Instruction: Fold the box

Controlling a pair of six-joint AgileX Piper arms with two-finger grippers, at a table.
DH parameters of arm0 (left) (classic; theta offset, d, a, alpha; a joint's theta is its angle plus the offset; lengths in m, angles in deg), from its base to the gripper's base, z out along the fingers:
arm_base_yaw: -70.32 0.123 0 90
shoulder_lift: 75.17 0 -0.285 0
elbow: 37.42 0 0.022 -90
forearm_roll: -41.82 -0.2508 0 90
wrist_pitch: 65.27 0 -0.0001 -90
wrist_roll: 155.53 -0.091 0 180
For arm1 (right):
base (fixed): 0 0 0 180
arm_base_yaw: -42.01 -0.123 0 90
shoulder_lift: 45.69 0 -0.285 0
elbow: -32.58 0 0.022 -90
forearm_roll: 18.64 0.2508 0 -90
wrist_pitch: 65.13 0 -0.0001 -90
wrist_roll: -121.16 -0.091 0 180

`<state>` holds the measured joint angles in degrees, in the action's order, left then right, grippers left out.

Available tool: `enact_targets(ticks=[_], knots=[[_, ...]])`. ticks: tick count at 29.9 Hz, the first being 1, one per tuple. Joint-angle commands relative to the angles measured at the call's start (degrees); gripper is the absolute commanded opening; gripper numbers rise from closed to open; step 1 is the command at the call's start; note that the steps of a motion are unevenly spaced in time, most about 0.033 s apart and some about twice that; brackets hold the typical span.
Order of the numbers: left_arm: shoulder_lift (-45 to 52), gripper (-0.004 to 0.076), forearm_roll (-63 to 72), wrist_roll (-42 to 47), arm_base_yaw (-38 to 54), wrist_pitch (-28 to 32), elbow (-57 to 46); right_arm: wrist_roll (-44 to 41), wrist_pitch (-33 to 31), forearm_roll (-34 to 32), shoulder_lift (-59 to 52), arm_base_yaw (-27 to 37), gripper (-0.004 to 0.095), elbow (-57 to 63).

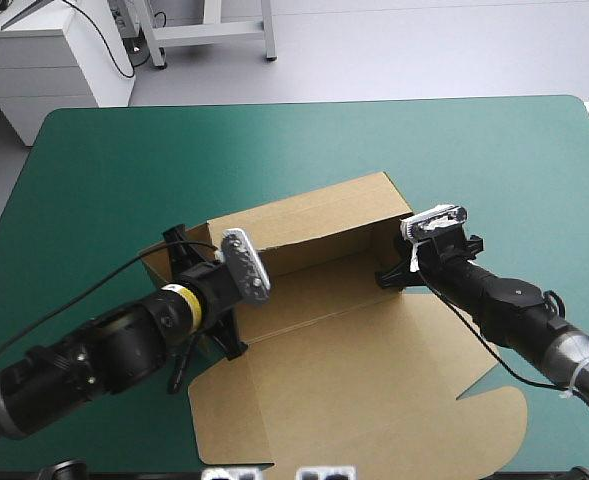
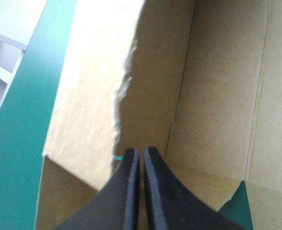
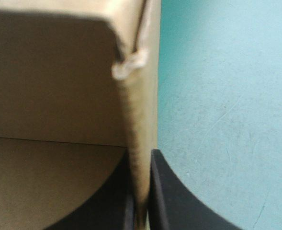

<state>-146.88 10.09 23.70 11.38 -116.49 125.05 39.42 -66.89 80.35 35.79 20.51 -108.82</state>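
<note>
so the box [image 1: 314,310] sits mid-frame on the teal-green counter [image 1: 274,150], left tool [image 2: 141,152] shut on nothing and right tool [image 3: 141,160] pinched onto one of its side walls [image 1: 386,248], and I'd hold both walls upright and square while tucking.

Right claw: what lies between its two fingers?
A raised side wall of the box stands pinched in the right claw, shown in the right wrist view.
</note>
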Motion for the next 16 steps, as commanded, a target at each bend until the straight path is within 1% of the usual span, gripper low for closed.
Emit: enact_targets(ticks=[1, 6, 7, 10, 13, 16], knots=[[4.58, 0.0014, 7.12, -6.55, 6.64, 4.02, 1.78, -0.24, -1.34, 0.74, -1.45, 0.09, -0.002, -2.07], [6.58, 0.0014, 22.56, -21.29, 22.71, 5.72, 1.78, -0.24, -1.21, 0.74, -1.45, 0.09, -0.002, -2.07], [6.58, 0.0014, 28.55, -26.58, 27.59, 6.13, 1.78, -0.24, -1.17, 0.74, -1.45, 0.09, -0.002, -2.07], [6.58, 0.0014, 44.41, -38.67, 39.17, 6.79, 1.78, -0.34, -0.75, 0.74, -1.45, 0.09, -0.002, -2.07], [6.58, 0.0014, 58.88, -47.18, 49.89, 7.5, 1.78, -0.34, 0.01, 0.74, -1.45, 0.09, -0.002, -2.07], [6.16, 0.0014, 68.14, -52.74, 60.6, 6.48, 1.78, -0.59, 0.93, 0.87, -1.45, 0.09, -0.002, -2.07]])
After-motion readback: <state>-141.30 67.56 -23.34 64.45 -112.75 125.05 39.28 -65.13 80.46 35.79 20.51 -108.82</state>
